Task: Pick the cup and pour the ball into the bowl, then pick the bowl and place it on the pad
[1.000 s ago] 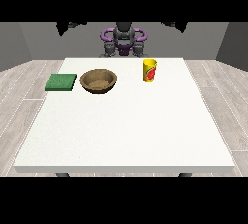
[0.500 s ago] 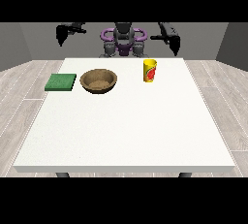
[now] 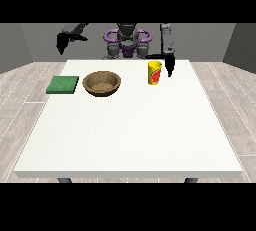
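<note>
On the large white surface you see a yellow cylindrical cup with a red label standing upright toward 1 o'clock, a round brown wooden bowl at about 11 o'clock, and a flat green square pad at 10 o'clock, just beside the bowl but apart from it. The hand at the view's right hangs just beside the cup at its 3 o'clock; whether it touches you cannot tell, nor how its fingers lie. The hand at the view's left hovers beyond the surface's far corner, holding nothing, fingers unreadable.
</note>
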Action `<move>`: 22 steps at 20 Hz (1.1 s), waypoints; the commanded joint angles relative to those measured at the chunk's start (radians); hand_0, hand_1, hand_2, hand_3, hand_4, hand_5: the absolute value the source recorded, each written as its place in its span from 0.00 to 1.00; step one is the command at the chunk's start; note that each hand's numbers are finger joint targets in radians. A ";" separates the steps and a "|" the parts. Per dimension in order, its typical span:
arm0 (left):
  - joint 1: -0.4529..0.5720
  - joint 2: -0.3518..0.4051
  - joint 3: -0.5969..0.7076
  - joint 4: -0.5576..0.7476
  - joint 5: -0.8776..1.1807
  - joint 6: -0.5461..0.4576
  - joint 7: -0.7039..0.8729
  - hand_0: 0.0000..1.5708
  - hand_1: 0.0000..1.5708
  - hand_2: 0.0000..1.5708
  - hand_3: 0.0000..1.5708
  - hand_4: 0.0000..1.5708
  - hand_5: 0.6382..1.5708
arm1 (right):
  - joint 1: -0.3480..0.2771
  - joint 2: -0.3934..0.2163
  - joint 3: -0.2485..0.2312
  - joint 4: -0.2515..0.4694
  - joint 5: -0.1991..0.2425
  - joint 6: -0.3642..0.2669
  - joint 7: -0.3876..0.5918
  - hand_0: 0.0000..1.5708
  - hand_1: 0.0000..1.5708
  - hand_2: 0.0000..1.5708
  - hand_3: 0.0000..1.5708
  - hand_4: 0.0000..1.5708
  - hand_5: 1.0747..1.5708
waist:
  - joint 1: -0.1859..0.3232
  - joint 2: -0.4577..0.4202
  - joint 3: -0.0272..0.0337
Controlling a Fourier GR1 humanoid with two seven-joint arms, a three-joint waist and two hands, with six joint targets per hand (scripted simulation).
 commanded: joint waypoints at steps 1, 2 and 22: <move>-0.056 -0.018 0.037 0.175 -0.013 0.049 -0.157 0.00 0.00 0.00 0.00 0.00 0.94 | 0.007 -0.019 0.014 -0.036 -0.013 0.053 -0.005 0.00 0.00 0.00 0.00 0.00 1.00 | -0.059 0.049 -0.0005; -0.125 -0.024 0.031 0.180 -0.006 0.055 -0.130 0.00 0.00 0.00 0.00 0.00 0.94 | -0.046 -0.021 -0.010 0.029 -0.006 0.041 -0.056 0.00 0.00 0.00 0.00 0.00 1.00 | -0.038 0.082 -0.0001; -0.187 0.017 0.029 0.512 -0.151 0.342 -0.398 0.84 0.84 1.00 1.00 0.93 0.65 | -0.072 -0.056 -0.029 0.065 -0.007 0.083 -0.077 0.00 0.00 0.00 0.00 0.00 1.00 | -0.102 0.121 -0.0007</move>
